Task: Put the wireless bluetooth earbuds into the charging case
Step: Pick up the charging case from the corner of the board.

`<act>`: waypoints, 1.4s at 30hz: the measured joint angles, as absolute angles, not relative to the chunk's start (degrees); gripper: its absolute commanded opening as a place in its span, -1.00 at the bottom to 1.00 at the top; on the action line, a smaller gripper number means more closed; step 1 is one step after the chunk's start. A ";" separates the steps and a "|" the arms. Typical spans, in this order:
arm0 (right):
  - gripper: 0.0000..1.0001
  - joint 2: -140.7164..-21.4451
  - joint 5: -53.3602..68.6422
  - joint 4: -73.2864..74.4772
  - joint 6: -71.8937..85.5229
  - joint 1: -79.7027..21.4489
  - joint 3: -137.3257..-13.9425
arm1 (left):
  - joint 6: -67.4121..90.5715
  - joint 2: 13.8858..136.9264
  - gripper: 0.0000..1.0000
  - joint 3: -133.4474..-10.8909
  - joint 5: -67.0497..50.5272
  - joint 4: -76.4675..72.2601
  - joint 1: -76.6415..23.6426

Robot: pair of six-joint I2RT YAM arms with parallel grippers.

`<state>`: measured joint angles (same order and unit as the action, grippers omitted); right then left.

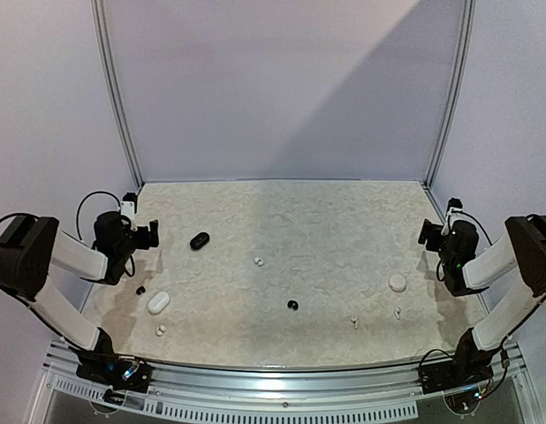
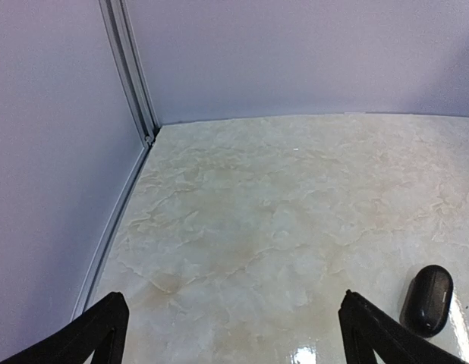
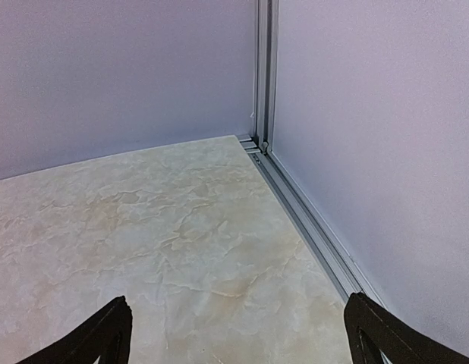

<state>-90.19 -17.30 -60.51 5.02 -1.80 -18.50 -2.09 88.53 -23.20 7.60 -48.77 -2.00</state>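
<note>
Small earbuds lie scattered on the marbled table: a white earbud (image 1: 259, 261) mid-table, a black earbud (image 1: 292, 305) nearer the front, another black one (image 1: 140, 290) at the left, and white ones (image 1: 161, 329) (image 1: 353, 322) (image 1: 398, 312) near the front. A closed black charging case (image 1: 200, 240) (image 2: 428, 299) lies left of centre. Further cases are an oblong white case (image 1: 158, 302) at the front left and a round white case (image 1: 398, 283) at the right. My left gripper (image 1: 149, 234) (image 2: 231, 334) hangs open and empty just left of the black case. My right gripper (image 1: 425, 231) (image 3: 234, 334) is open and empty by the right wall.
Pale walls with aluminium posts enclose the table on three sides. A floor rail (image 3: 310, 227) runs along the right wall close to my right gripper, and a similar rail (image 2: 117, 220) runs along the left wall. Both arms are folded back at the table's side edges.
</note>
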 measured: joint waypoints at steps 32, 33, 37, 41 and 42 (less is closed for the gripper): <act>0.89 -96.57 0.05 -11.33 6.83 -32.84 -64.07 | -41.23 73.95 0.92 -55.59 -10.41 64.36 -13.63; 0.90 -98.59 -0.32 -10.37 6.52 -35.00 -66.02 | -41.47 74.13 0.92 -54.63 -9.26 65.95 -14.22; 0.92 -105.16 -1.26 -7.55 5.65 -42.02 -71.70 | -40.34 78.19 0.75 -52.93 -5.19 67.22 -15.16; 0.92 -108.42 -1.65 -5.82 5.48 -46.98 -73.65 | -37.98 85.80 0.68 -53.08 -2.76 65.49 -15.33; 0.93 -108.77 -1.67 -5.54 5.50 -47.79 -73.69 | -37.45 87.33 0.67 -53.12 -2.52 64.84 -15.38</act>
